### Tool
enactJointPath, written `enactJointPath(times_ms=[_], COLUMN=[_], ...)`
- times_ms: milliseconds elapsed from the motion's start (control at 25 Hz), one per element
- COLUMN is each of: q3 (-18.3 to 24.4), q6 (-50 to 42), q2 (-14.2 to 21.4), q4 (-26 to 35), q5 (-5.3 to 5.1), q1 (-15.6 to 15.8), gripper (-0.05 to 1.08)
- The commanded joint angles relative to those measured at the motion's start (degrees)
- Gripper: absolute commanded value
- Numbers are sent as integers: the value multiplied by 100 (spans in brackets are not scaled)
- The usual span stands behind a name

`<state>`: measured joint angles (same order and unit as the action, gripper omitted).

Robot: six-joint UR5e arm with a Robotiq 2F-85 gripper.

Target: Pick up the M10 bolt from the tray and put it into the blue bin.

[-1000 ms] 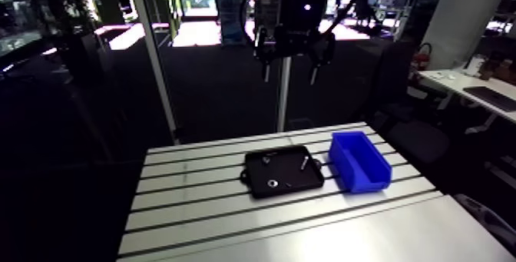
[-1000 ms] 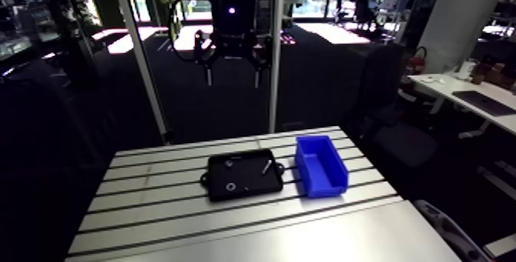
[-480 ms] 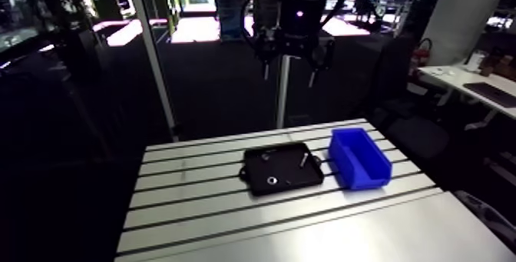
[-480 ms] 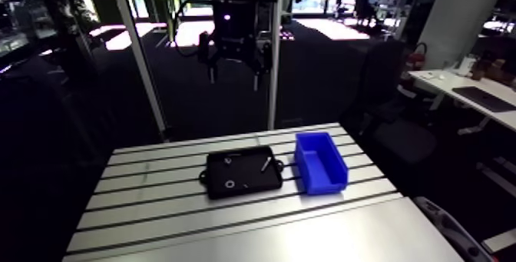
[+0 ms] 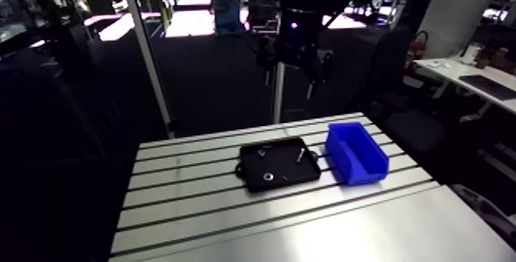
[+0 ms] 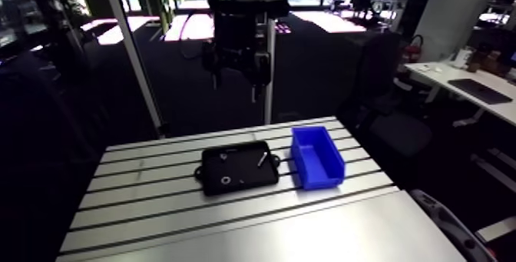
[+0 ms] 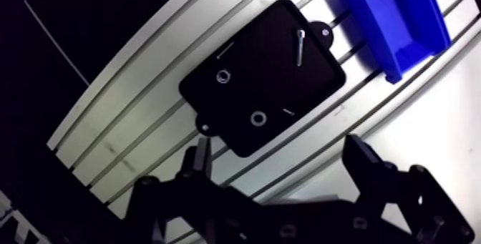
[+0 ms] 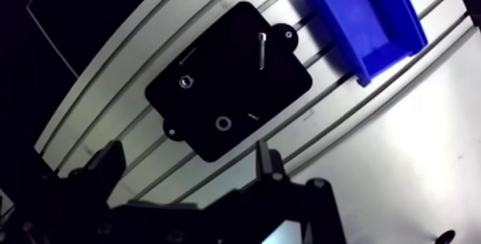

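Black tray (image 7: 265,71) is lying on the slotted table (image 5: 192,203). What appears to be the M10 bolt (image 7: 300,46) is resting inside it, at two o'clock of its centre in the arm view. The blue bin (image 5: 355,154) is sitting at three o'clock. The gripper (image 7: 278,147) is hovering high above, fingers spread and holding nothing.

The table (image 5: 192,203) is seen obliquely from high and far off in the arm view, steeply downward in the wrist view; tray (image 7: 265,75) and blue bin (image 7: 394,25) are shared.

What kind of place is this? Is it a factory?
Probably a robot workshop or test lab: an open gripper hangs above a slotted metal table, where a black tray holding a bolt sits beside a blue bin.
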<state>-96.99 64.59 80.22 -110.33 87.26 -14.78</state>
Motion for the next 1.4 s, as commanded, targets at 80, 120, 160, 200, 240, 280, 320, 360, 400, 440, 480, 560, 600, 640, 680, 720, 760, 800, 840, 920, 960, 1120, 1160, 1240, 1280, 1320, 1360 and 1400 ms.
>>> enactJointPath(times_ms=[80, 120, 160, 200, 240, 280, 320, 360, 400, 440, 480, 560, 600, 640, 680, 720, 760, 800, 840, 920, 960, 1120, 1160, 1240, 1280, 1320, 1360, 1400], q3=[-255, -264, -290, -308, -343, -387, -404, -431, -448, -457, -466, -492, -510, -527, -545, -563, -571, -580, -580, -589, -598, -694, -721, -747, -747, -747, -747, -765], q6=[-66, -75, -75, -75, -75, -75, -75, -66, -75, -66, -66, -57, -57, -39, -31, -13, -4, 5, 13, 13, 13, 22, 22, 13, 5, 5, 5, 5], q2=[-213, -239, -266, -310, -318, -327, -354, -354, -362, -371, -398, -433, -433, -450, -459, -477, -521, -556, -591, -653, -688, -811, -820, -855, -881, -899, -907, -916], q4=[-344, -353, -388, -485, -591, -687, -749, -775, -775, -775, -784, -784, -784, -793, -819, -863, -898, -907, -916, -916, -925, -1285, -1338, -1364, -1373, -1399, -1426, -1470], q5=[111, 137, 146, 155, 164, 173, 199, 243, 296, 331, 357, 375, 384, 375, 375, 375, 375, 375, 366, 366, 366, 366, 366, 366, 366, 366, 366, 366], q1=[-25, -25, -34, -43, -60, -60, -60, -69, -95, -113, -139, -201, -227, -254, -289, -341, -377, -394, -394, -394, -403, -412, -403, -403, -403, -403, -403, -403], gripper=[1, 1, 1, 1, 1, 1, 1, 1, 1, 1, 1, 1, 1, 1, 1, 1, 2, 6, 11, 13, 14, 23, 25, 28, 29, 31, 31, 33])
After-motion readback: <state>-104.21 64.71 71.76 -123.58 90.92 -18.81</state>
